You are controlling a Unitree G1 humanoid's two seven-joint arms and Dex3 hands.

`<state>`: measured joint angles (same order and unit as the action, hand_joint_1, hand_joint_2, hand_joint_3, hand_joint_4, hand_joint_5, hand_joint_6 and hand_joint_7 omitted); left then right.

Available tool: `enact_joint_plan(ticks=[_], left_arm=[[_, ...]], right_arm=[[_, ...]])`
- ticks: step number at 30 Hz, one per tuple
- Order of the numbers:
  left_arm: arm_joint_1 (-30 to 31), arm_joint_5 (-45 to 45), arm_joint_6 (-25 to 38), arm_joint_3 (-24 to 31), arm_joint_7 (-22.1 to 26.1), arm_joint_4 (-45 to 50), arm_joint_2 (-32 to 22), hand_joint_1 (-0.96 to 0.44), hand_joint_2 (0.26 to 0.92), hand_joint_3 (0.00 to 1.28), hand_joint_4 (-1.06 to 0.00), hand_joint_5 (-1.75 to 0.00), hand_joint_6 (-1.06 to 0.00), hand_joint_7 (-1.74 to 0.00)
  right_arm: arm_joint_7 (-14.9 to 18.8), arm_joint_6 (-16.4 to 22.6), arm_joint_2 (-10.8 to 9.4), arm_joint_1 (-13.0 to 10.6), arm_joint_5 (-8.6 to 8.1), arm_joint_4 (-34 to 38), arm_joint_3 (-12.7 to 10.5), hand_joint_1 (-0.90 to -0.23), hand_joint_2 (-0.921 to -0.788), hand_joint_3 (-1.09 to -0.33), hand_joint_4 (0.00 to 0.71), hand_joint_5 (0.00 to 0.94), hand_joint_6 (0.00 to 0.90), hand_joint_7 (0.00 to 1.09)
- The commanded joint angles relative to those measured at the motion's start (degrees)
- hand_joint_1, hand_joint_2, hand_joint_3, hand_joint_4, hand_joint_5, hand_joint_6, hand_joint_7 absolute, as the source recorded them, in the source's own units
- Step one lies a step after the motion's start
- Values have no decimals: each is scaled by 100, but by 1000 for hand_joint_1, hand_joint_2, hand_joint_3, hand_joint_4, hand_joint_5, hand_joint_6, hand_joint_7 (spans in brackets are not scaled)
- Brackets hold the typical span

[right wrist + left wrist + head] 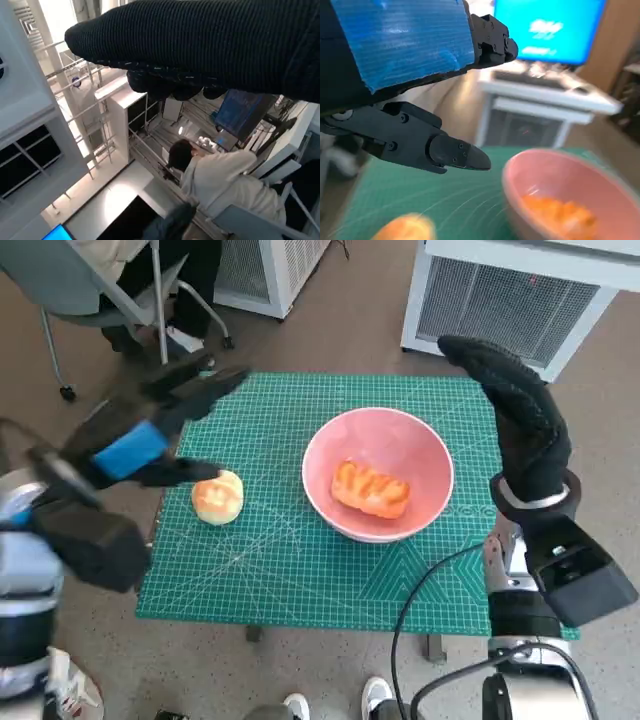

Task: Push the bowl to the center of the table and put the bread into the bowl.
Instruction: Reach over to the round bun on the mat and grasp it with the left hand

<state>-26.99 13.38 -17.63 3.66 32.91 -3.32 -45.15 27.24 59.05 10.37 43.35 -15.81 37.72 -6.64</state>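
The bowl (378, 474) is set mid-counter (300, 580) with one bread (371, 489) in it. A roll (217, 497) lies beside the left hand (160, 435), which is spread and empty. The right hand (520, 415) is raised, open, empty.

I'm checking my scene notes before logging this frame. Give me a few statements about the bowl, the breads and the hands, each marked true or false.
1. The pink bowl holds a bread. True.
2. A second, round bread lies on the green mat outside the bowl. True.
3. The left hand grips the round bread. False: it hovers above it, fingers spread, holding nothing.
4. The right hand rests inside the bowl. False: it is raised beside the bowl, apart from it.
5. The bowl lies tipped on its side. False: it stands upright.
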Motion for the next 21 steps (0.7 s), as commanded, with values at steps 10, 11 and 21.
enact_joint_plan(ticks=[10, 11, 21], left_arm=[[441, 86, 83, -37, 34, -214, -276, -377, 918, 2, -135, -2, -269, -32], [442, 101, 90, -58, 35, -249, -272, -375, 918, 2, -136, -2, -270, -30], [330, 316, 123, -494, 97, -820, -180, -357, 904, 0, -156, -8, -293, -25]], right_arm=[[199, -51, -45, 86, -87, 233, 8, -533, -921, -743, 284, 2, 199, 260], [205, -49, -47, 94, -87, 246, 5, -533, -921, -743, 284, 1, 199, 260], [295, -88, -31, 121, -137, 271, -6, -542, -921, -744, 279, 0, 199, 261]])
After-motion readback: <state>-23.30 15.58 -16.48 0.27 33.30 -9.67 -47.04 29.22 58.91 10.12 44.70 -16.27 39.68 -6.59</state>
